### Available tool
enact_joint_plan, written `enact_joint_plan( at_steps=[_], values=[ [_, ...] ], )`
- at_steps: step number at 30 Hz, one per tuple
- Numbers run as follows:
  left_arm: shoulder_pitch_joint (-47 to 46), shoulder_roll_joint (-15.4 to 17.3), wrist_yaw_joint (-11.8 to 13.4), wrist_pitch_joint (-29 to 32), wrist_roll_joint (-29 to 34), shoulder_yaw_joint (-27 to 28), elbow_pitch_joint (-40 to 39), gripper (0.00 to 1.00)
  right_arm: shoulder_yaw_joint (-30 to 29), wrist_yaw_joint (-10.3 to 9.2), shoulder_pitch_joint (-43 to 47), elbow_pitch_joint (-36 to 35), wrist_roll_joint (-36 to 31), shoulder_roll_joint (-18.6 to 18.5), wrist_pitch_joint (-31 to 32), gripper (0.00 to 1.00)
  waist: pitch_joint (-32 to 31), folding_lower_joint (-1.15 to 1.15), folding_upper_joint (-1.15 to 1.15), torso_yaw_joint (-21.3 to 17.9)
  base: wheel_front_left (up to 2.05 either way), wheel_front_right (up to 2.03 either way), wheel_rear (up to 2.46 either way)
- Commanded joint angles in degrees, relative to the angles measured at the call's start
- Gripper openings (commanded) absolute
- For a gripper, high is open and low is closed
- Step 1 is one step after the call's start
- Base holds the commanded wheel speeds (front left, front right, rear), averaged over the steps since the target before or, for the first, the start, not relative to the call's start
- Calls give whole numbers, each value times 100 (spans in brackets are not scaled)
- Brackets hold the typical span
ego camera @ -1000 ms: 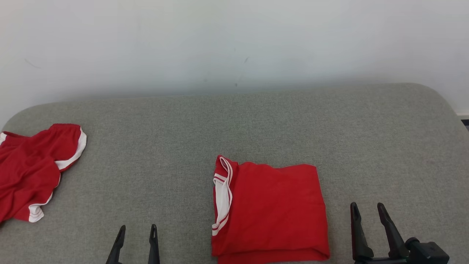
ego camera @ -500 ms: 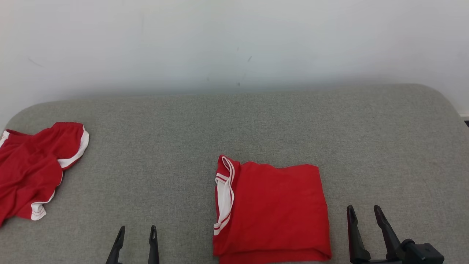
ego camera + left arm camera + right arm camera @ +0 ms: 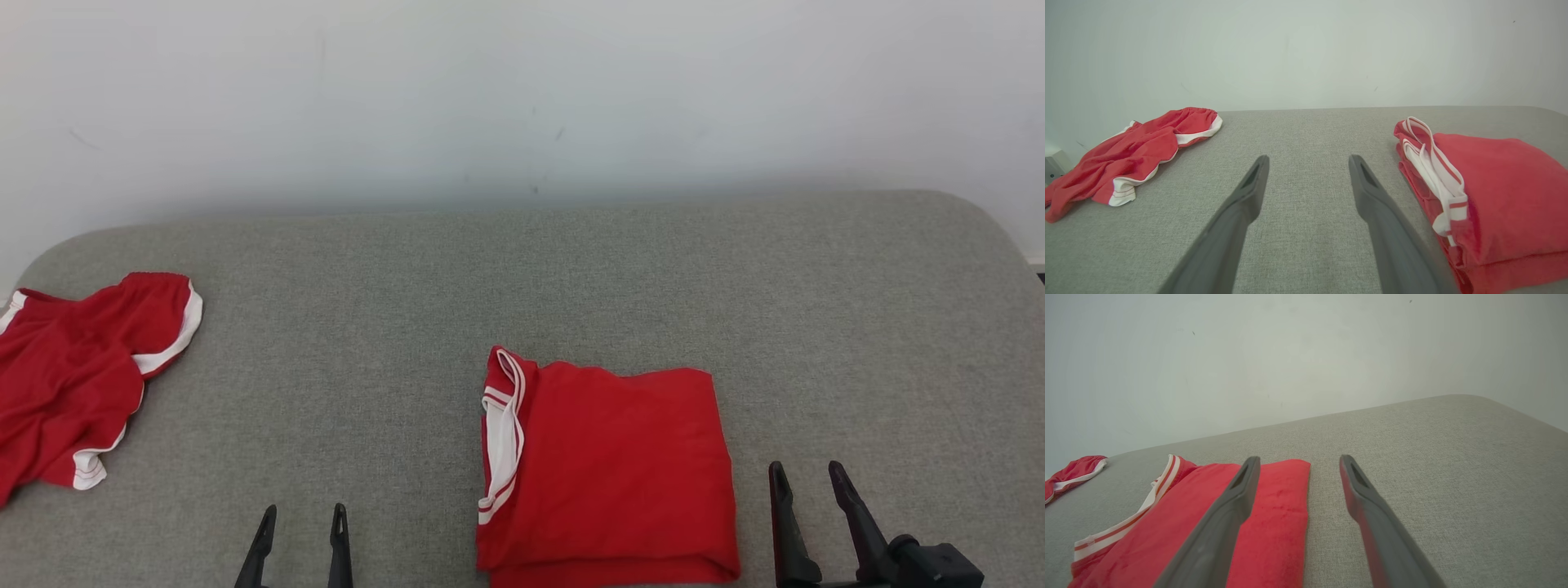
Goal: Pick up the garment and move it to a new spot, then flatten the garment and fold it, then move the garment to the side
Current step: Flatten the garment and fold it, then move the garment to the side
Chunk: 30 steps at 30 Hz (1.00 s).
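Note:
A folded red garment [image 3: 608,474] with white-striped trim on its left edge lies near the front of the grey padded surface [image 3: 522,278]. It lies at the right of the left wrist view [image 3: 1494,196] and at the lower left of the right wrist view [image 3: 1216,522]. My left gripper [image 3: 303,513] stands open to the left of it, nothing between its fingers [image 3: 1249,192]. Just right of the garment's right edge, my right gripper [image 3: 807,472] is open and empty, its fingers [image 3: 1359,490] over bare fabric.
A second red garment [image 3: 77,380] with white trim lies crumpled at the far left of the surface [image 3: 1139,159]. A pale wall [image 3: 522,98] rises behind the surface's rounded back edge. Bare grey fabric stretches between the two garments and to the right.
My right gripper has drawn back toward the near edge and slightly left. The head camera has shifted a little, so everything sits slightly to the right. The garments lie as before.

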Motion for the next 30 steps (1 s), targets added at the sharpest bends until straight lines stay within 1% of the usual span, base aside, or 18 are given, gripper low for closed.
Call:
enact_joint_plan(
  at_steps=[1, 30],
  values=[
    [73, -6, -6, -18, -2, 15, 13, 100, 12, -14, -3, 19, 45, 19, -26, 100, -2, 0, 0, -6, 0, 0, 0],
    [49, -6, 42, -18, -63, -1, 11, 100, 19, -14, -40, 59, -46, 19, -26, 100, 25, 0, 0, -9, 0, 0, 0]
  ],
)
